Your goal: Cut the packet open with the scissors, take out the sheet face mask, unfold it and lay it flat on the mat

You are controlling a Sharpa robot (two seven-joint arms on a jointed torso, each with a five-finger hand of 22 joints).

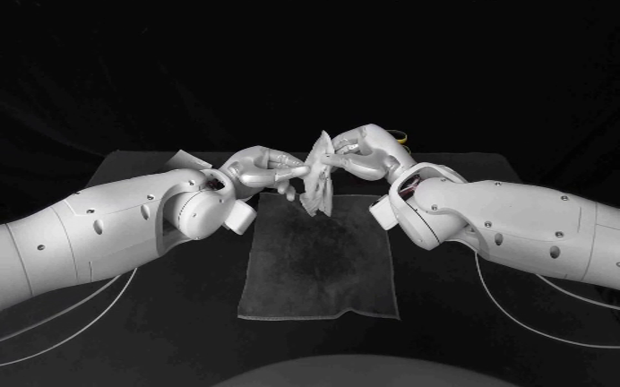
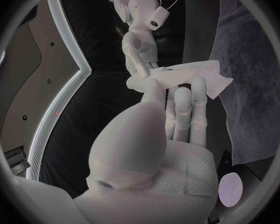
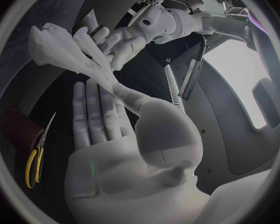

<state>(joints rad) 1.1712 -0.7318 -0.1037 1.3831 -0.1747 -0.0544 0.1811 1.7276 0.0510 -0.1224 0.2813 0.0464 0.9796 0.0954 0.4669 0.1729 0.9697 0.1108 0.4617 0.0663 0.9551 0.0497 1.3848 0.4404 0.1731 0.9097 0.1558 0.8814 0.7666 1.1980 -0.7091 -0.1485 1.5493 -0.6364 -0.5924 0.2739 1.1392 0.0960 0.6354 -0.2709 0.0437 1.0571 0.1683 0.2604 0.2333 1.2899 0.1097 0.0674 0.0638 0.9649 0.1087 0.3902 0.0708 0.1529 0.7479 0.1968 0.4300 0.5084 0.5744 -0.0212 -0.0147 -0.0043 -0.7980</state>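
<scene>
Between my two hands hangs the sheet face mask (image 1: 319, 181), out of any packet, white and partly folded, in the air above the far edge of the mat (image 1: 316, 270). Its long axis runs roughly upright: the top rises a little above my fingers and the lower end drops toward the mat, though I cannot tell if it touches. My left hand (image 1: 265, 170) comes in from the left and its fingers (image 2: 180, 109) grip the mask at its side edge. My right hand (image 1: 362, 152) meets it from the right, with its fingers (image 3: 93, 92) closed on a twisted part of the same sheet.

The mat is a grey rectangle lying flat in the middle of the black surface (image 1: 517, 172), its long axis running near to far. The scissors (image 3: 33, 164), yellow-handled, are held up off the surface on the far right, just behind my right hand. A pale flat thing (image 1: 190, 159) lies far left behind my left wrist; I cannot tell what it is. The room beyond the surface is dark.
</scene>
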